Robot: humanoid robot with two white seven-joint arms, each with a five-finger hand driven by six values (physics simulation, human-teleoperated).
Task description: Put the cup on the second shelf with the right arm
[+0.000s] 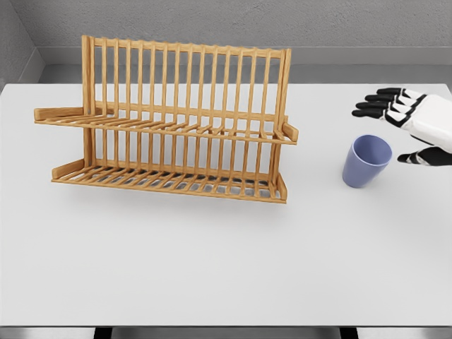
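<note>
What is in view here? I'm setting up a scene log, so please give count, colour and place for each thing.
dish rack: one, light brown wood, two slatted shelves, standing left of centre on the table, both shelves bare.
cup: one, lavender blue, upright on the table to the right of the rack, apart from it.
table: one, white, fills most of the view.
wall: grey, behind the table.
right hand: one, white with black fingers, spread, at the right edge just beside the cup, holding nothing.
left hand: not in view.
</note>
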